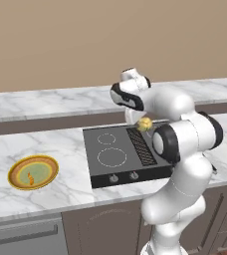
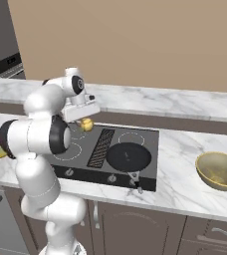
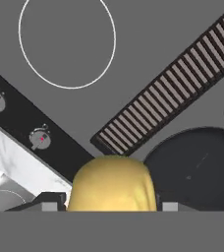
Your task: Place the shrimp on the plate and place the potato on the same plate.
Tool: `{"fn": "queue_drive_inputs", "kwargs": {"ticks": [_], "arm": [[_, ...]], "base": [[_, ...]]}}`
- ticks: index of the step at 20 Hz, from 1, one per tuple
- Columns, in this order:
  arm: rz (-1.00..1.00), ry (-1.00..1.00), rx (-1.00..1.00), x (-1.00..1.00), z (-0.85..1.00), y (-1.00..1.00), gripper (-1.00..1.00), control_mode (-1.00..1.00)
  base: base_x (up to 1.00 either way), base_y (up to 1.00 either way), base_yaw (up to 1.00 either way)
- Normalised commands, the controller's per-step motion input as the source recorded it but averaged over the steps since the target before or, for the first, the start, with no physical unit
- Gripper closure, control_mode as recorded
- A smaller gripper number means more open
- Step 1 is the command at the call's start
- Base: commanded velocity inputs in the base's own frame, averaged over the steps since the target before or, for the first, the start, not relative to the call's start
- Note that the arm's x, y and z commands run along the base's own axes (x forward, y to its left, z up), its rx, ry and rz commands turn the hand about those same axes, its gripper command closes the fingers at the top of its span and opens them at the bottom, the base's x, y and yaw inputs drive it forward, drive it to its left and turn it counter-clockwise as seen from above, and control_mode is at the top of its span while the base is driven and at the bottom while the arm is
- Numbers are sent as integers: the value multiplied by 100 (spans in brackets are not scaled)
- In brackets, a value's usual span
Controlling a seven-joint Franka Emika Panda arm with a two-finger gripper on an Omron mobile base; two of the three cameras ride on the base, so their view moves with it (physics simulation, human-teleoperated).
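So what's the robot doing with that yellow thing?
The robot's gripper is holding the potato up in the air over the stove. The shrimp is already lying on the plate, over on the counter to the left of the stove. So one piece of food is done, and the potato isn't on the plate yet. A black pan sits on the stove and a tan bowl waits on the other side.

I see the potato [image 3: 113,183] gripped in my end effector [image 3: 109,206] above the cooktop [image 3: 148,54], with the black pan [image 3: 197,170] just beside it and knobs [image 3: 40,139] at left.
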Motion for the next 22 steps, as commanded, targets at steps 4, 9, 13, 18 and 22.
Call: {"fn": "queue_drive_inputs", "kwargs": {"ticks": [4, 9, 13, 18, 22], "arm": [[19, 0, 13, 0, -2, 100, 100, -100], [4, 0, 34, 12, -34, 100, 100, -100], [-2, 0, 29, 43, -54, 100, 100, -100], [-17, -17, -8, 20, -7, 100, 100, -100], [-21, -2, -30, 0, 2, 100, 100, -100]], "base": [[0, 0, 0], [0, 0, 0], [0, 0, 0], [0, 0, 0], [0, 0, 0]]}}
